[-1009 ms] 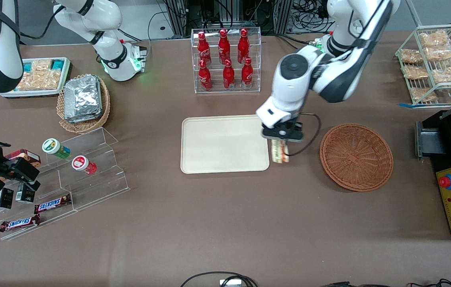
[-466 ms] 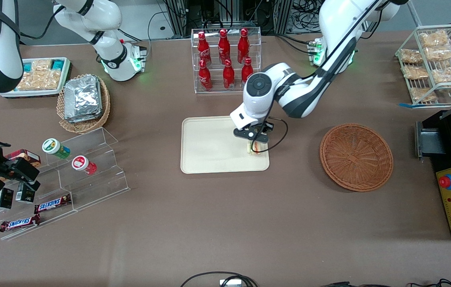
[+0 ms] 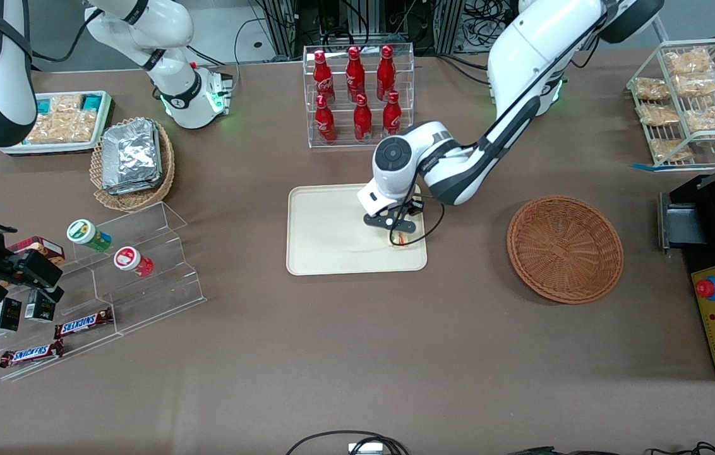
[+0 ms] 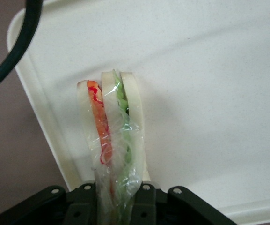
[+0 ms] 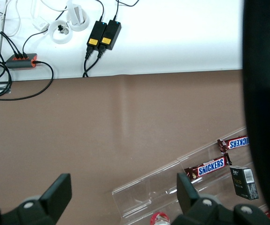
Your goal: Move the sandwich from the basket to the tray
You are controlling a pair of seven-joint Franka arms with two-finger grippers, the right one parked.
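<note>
- Your tray (image 3: pixel 332 227) has most of its surface bare toward the parked arm's end, so you have room to shift inward.
- Your gripper (image 3: pixel 397 232) has carried the sandwich (image 4: pixel 113 140) from beside the tray's edge to over the tray; it stays clamped on the wrapped wedge, near the corner nearest the basket.
- The rim lies just beside the sandwich.
- Your basket (image 3: pixel 564 248) sits well apart on the tabletop (image 3: pixel 357 354), empty.

Sandwich (image 4: pixel 111 136) – glossy crinkled clear wrap; tray (image 4: pixel 209 84) – matt, smooth, faintly speckled.
</note>
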